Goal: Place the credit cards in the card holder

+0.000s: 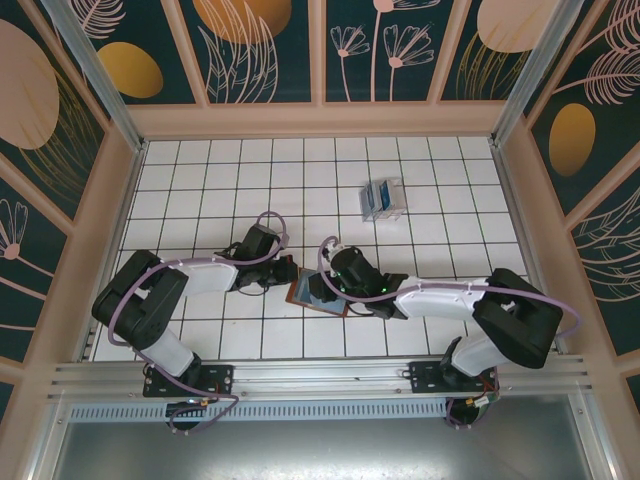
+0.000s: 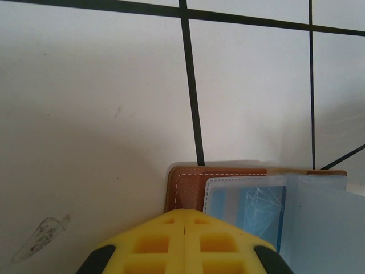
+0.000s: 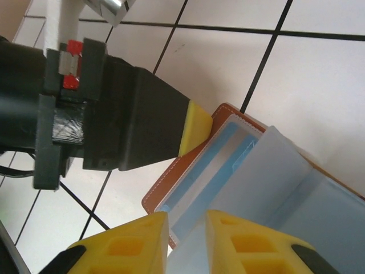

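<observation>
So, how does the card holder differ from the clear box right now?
The card holder is brown and lies open and flat; the clear box is transparent. The card holder sits near the arms, with the shut tip of the left gripper on its edge and the right gripper over it; the clear box stands farther back, apart from both. Both rest on the tiled table and show blue cards inside.

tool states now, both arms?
Left tool: closed, tip pressing on the card holder edge.
Right tool: jaws slightly apart at the clear sleeve; grip cannot be told.
</observation>
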